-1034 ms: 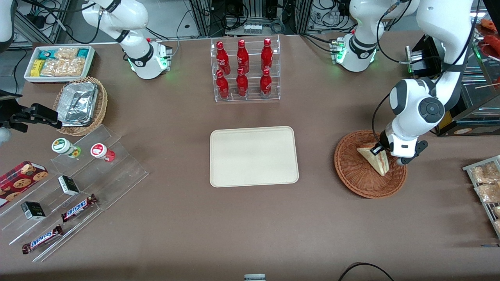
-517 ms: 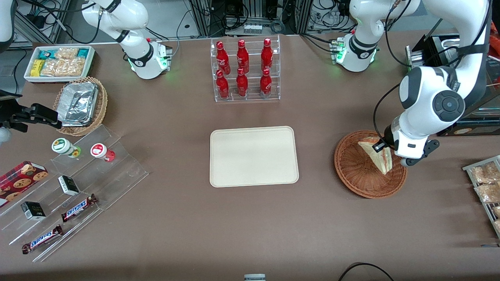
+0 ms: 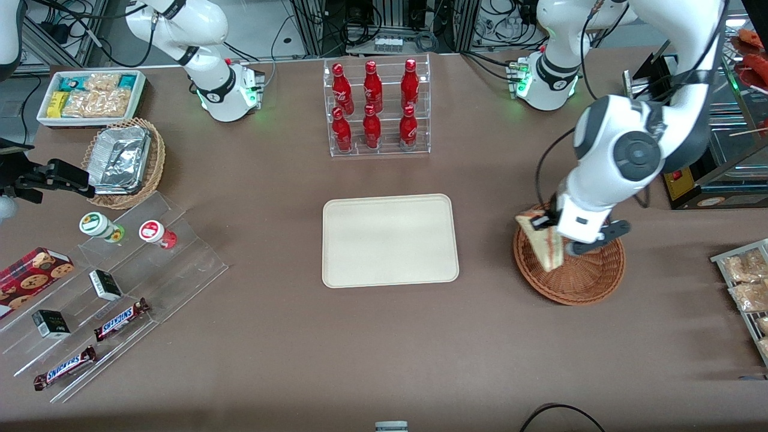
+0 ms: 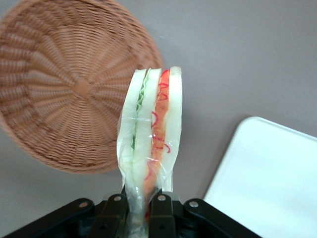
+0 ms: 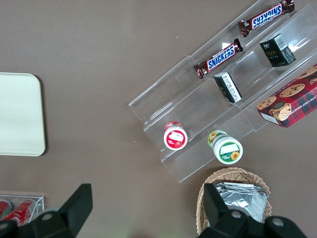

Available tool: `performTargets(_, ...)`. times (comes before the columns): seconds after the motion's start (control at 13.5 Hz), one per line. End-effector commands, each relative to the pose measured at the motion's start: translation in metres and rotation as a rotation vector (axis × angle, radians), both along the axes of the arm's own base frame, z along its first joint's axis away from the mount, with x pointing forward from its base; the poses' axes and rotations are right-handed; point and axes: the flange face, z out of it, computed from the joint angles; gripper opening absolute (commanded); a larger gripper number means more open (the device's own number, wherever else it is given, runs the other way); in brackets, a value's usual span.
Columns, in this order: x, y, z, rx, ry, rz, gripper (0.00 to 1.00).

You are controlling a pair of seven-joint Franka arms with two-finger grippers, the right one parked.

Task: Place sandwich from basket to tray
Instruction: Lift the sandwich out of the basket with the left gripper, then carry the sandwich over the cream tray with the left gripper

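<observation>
My left gripper is shut on the sandwich, a plastic-wrapped wedge of white bread with red, orange and green filling. It holds the sandwich in the air above the rim of the reddish-brown wicker basket, on the side toward the tray. In the left wrist view the fingers pinch the sandwich at its base, with the empty basket below it. The cream tray lies flat and bare at mid-table, and one corner of it shows in the left wrist view.
A clear rack of red bottles stands farther from the camera than the tray. Packets on a rack lie at the working arm's end. At the parked arm's end are a tan basket with foil trays, a white snack bin and acrylic steps with snacks.
The gripper has lifted the sandwich out of the basket and carried it toward the tray. The sandwich now hangs over the basket's rim instead of resting inside.
</observation>
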Motion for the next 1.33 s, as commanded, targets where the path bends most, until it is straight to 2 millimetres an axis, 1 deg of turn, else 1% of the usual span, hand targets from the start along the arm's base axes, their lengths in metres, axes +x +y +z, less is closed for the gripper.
performTargets(0.0,0.011,-0.050,0.001,0.001,-0.020,-0.093,0.00)
performTargets(0.07,0.012,-0.071,0.001,-0.008,-0.027,-0.128,0.00)
performTargets(0.15,0.009,-0.097,-0.001,-0.010,-0.035,-0.175,0.00)
performTargets(0.3,0.004,-0.144,-0.011,-0.007,-0.041,-0.264,0.00)
performTargets(0.44,-0.001,-0.181,-0.018,-0.017,-0.044,-0.280,0.00)
performTargets(0.59,-0.011,-0.219,-0.032,0.000,-0.054,-0.303,0.00)
performTargets(0.81,-0.025,-0.271,-0.059,-0.014,-0.039,-0.339,0.00)
performTargets(0.89,-0.029,-0.285,-0.067,-0.025,-0.032,-0.344,0.00)
performTargets(1.03,-0.034,-0.304,-0.078,-0.040,-0.024,-0.349,0.00)
performTargets(1.18,-0.036,-0.320,-0.088,-0.041,-0.028,-0.322,0.00)
performTargets(1.26,-0.037,-0.327,-0.098,-0.017,-0.041,-0.297,0.00)
